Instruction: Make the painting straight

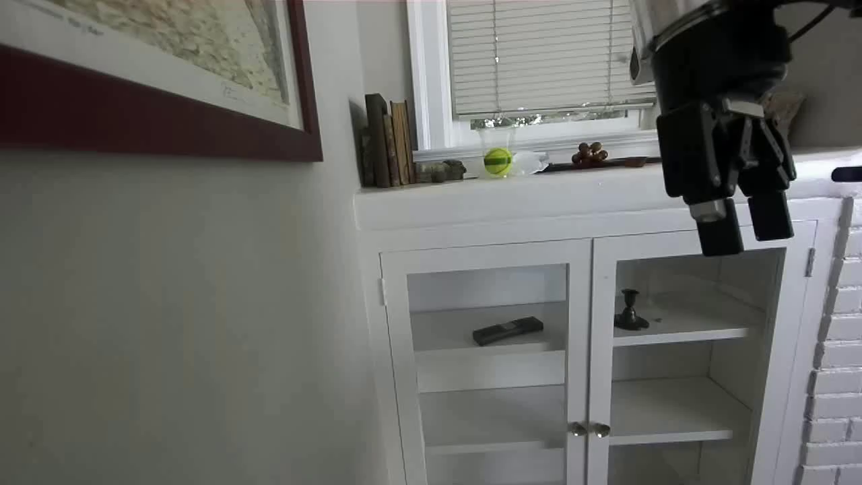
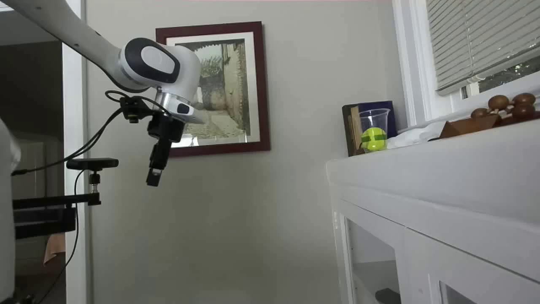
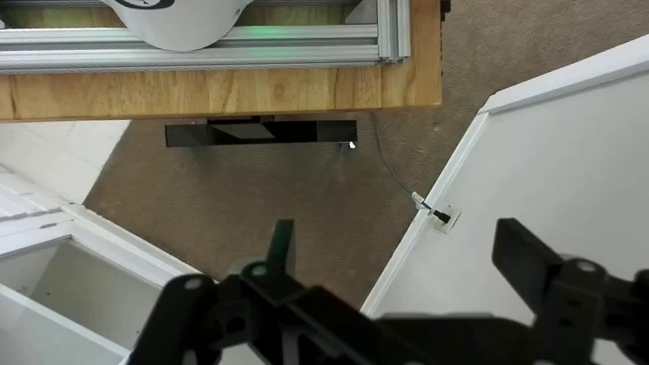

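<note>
The painting hangs on the wall in both exterior views. In an exterior view, the painting point(image 2: 230, 90) has a dark reddish-brown frame and a pale street scene, and its top and bottom edges slope up to the right. The arm covers its left part and lower left corner. In an exterior view, only the lower right part of the painting point(image 1: 168, 111) shows. My gripper point(image 1: 746, 229) is apart from the painting and wall, pointing down. Its fingertips point(image 2: 154, 176) hang below the frame's bottom edge. In the wrist view, the fingers point(image 3: 393, 243) are wide apart, with nothing between them; the painting is out of view.
A white cabinet point(image 1: 579, 296) carries books point(image 1: 390, 145), a clear cup with a yellow-green ball point(image 2: 374, 137) and brown wooden pieces point(image 2: 506, 107). A window with blinds point(image 1: 539, 60) is above. A camera mount point(image 2: 93, 164) stands beside the arm. A wooden table point(image 3: 228, 94) shows in the wrist view.
</note>
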Tool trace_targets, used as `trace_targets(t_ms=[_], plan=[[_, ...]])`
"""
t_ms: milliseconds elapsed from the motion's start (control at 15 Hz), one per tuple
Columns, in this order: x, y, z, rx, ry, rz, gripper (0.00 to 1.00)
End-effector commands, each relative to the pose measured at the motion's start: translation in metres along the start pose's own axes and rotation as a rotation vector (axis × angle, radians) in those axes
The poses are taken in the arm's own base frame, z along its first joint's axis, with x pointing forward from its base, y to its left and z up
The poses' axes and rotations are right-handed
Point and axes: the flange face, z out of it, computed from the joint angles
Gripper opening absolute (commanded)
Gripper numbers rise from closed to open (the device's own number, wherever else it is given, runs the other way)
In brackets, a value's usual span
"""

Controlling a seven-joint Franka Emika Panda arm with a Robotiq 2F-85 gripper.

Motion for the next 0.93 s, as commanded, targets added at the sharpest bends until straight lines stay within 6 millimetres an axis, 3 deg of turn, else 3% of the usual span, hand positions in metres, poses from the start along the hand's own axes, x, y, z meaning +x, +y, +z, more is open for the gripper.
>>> trace_targets(t_ms=[0,533,867], plan=[[0.0,0.0,-0.001,0.0,-0.001,0.0,1.0],[0.0,0.0,-0.001,0.0,-0.001,0.0,1.0],[0.024,0.022,-0.037,-0.138,0.204,-0.055,1.0]])
